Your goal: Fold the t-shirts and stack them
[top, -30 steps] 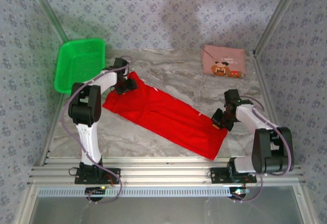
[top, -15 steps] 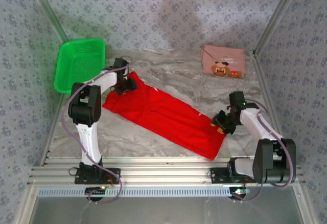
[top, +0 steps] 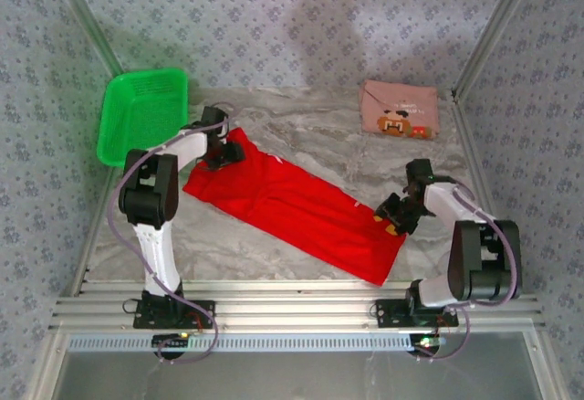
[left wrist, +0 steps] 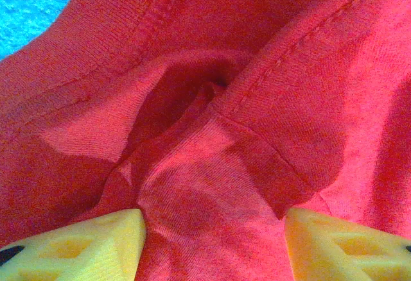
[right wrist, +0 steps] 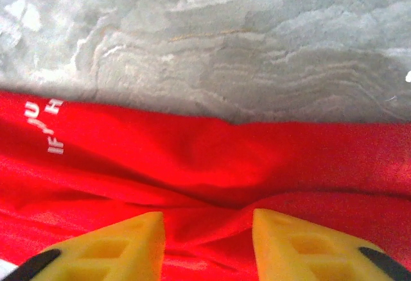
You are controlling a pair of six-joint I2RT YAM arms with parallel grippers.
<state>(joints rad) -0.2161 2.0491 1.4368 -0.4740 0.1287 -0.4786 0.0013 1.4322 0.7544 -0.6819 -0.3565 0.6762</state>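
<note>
The red t-shirt (top: pixel 292 204) lies folded into a long band running diagonally across the table. The pink t-shirt (top: pixel 399 110) with its brown print lies folded at the back right. My left gripper (top: pixel 228 153) is down on the red shirt's far left end. Its yellow fingers (left wrist: pixel 83 246) stand apart with a bunched hem of red cloth (left wrist: pixel 212 165) between them, not pinched. My right gripper (top: pixel 391 215) sits at the shirt's near right end, open, and red cloth (right wrist: pixel 192 159) lies loose between its fingers (right wrist: pixel 302 246).
A green mesh basket (top: pixel 141 112) stands at the back left, just behind the left arm. Bare marble tabletop (top: pixel 310 135) lies between the two shirts. Metal frame posts (top: pixel 484 35) and patterned walls close in the sides.
The right gripper has gone from shut to open and let go of the red shirt's end, and its arm has shifted slightly. The left arm has not moved.
</note>
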